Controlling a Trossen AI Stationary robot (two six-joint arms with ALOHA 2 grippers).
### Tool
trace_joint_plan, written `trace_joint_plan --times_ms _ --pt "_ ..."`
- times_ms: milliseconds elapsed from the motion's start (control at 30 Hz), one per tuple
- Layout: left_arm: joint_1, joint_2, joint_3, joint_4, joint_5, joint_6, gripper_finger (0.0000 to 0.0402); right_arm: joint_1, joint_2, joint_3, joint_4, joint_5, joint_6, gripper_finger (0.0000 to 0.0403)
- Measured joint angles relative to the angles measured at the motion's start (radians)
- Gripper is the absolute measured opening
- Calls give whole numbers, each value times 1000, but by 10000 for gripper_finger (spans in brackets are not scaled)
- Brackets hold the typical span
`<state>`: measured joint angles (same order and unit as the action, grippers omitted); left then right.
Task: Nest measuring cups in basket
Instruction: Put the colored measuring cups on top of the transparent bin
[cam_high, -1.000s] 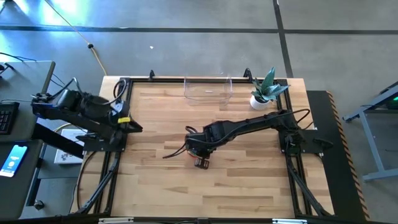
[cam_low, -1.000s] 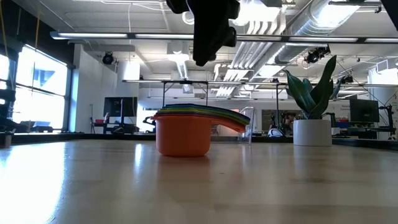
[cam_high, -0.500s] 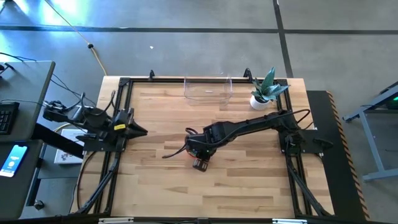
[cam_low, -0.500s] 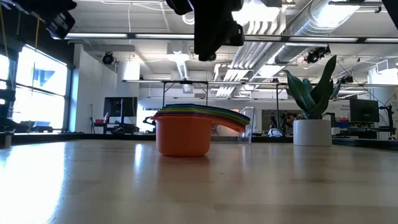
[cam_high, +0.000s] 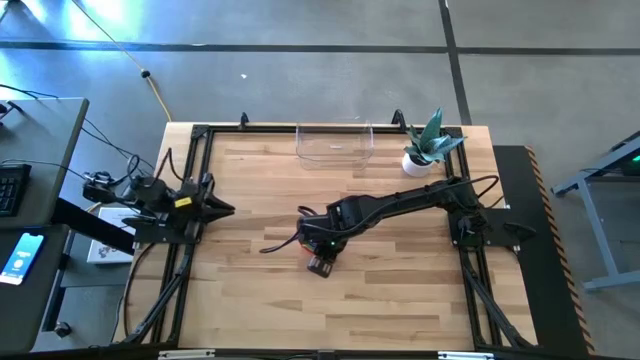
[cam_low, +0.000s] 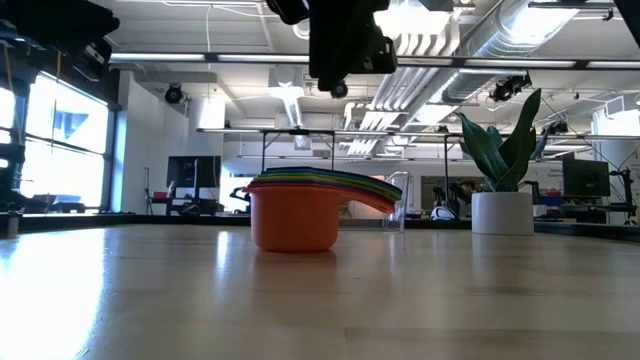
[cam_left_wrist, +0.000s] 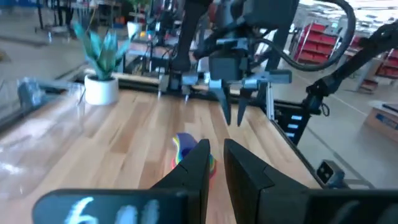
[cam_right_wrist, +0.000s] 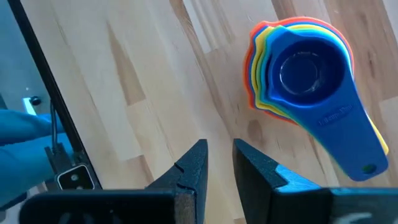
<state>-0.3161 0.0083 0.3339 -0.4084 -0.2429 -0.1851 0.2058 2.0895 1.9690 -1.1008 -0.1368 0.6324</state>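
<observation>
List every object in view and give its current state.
Stacked colourful plastic measuring cups: nested, upright on the wooden table, outside the basket.
Clear rectangular plastic basket: empty, at the table's far edge.
Right gripper: above the stack, empty.
Left gripper: at the table's left edge, empty.

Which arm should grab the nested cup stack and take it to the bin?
Right, probably. The right gripper hangs just above the cup stack mid-table. The left gripper sits at the table's left edge, far from stack and bin.
</observation>
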Motion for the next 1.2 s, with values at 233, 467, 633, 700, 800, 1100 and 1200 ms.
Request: trace_joint_plan --times_ms 233,467,633,700,800,1100,1200 --pt "0 -4 -57 13 -4 23 39 0 0 0 18 -2 48 67" --pt "0 -4 -156 43 -3 8 39 3 0 0 23 1 75 67" --pt "0 -4 -210 56 -11 11 39 2 0 0 21 2 61 67" --pt "0 -2 -219 53 -10 14 39 -2 0 0 21 4 46 67" --pt "0 3 -219 64 -15 36 39 -5 0 0 9 5 12 67" --pt "0 7 -220 63 -29 55 39 -5 0 0 -69 40 -78 67" --pt "0 7 -220 63 -29 41 39 -5 0 0 -103 84 -140 67"
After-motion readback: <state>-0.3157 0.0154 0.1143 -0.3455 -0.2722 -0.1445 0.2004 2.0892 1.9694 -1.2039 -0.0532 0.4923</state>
